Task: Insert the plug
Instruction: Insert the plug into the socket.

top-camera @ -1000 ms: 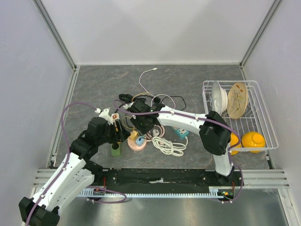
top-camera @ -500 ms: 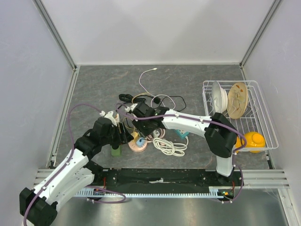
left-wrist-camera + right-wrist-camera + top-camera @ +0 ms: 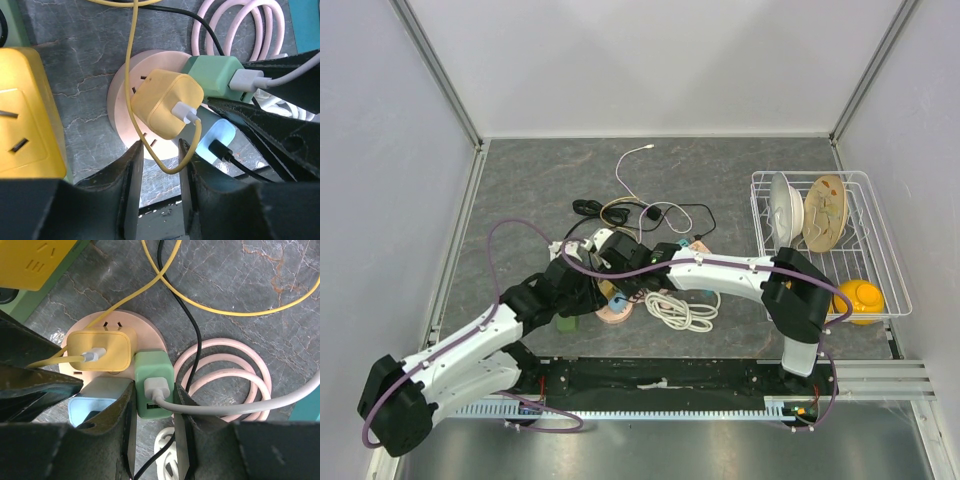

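A round pink socket [image 3: 120, 100] lies on the table and carries a yellow plug [image 3: 167, 102] and a pale blue plug [image 3: 217, 137]. A green plug [image 3: 152, 372] with a white cable stands at the socket's rim. My right gripper [image 3: 153, 386] is shut on the green plug's sides. My left gripper [image 3: 160, 145] hovers at the socket's near edge, just below the yellow plug. Its jaws stand narrowly apart, with only a loop of yellow cable hanging between them. In the top view both grippers meet over the socket [image 3: 615, 310].
A yellow power strip [image 3: 27, 120] lies just left of the socket and a coiled pink cable [image 3: 235, 370] to its right. A white coiled cord [image 3: 680, 312] and loose black and yellow cables surround them. A wire dish rack [image 3: 880, 290] stands at the right.
My left arm has swung right to the socket and its jaws have narrowed. The right gripper has barely moved and still holds the green plug at the socket's rim.
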You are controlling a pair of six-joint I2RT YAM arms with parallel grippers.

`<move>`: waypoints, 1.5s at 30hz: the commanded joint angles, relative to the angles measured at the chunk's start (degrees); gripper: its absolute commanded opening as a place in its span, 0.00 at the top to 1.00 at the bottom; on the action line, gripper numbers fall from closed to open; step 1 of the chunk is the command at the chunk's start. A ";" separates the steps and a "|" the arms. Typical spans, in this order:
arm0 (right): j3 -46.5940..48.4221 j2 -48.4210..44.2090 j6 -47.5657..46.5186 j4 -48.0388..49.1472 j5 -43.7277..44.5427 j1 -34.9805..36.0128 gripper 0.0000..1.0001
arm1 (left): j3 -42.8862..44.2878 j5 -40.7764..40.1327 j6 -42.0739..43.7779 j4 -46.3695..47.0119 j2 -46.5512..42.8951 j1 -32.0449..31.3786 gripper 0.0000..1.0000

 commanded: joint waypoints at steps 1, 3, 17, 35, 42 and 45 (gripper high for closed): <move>-3.08 4.35 -3.87 -5.46 0.56 2.80 1.00 | -0.57 -4.41 -3.62 3.86 1.57 -1.34 0.62; -2.73 4.61 -4.14 -5.55 -0.23 3.07 1.00 | -1.18 -5.03 -4.32 4.30 1.83 -1.51 0.64; 0.96 9.18 -8.53 -11.53 -0.15 4.65 1.00 | -5.22 -5.65 -7.05 7.03 1.57 -1.60 0.74; 12.21 2.94 -0.54 -14.16 -10.25 -2.38 0.55 | -5.66 -6.70 -6.78 7.03 2.54 -2.39 0.75; 11.78 2.41 0.34 -13.81 -13.33 -4.05 0.58 | -5.40 -7.14 -6.87 7.03 2.54 -2.39 0.75; 11.60 2.24 0.26 -13.81 -13.59 -4.40 0.57 | -5.23 -7.14 -6.87 7.03 2.80 -2.48 0.75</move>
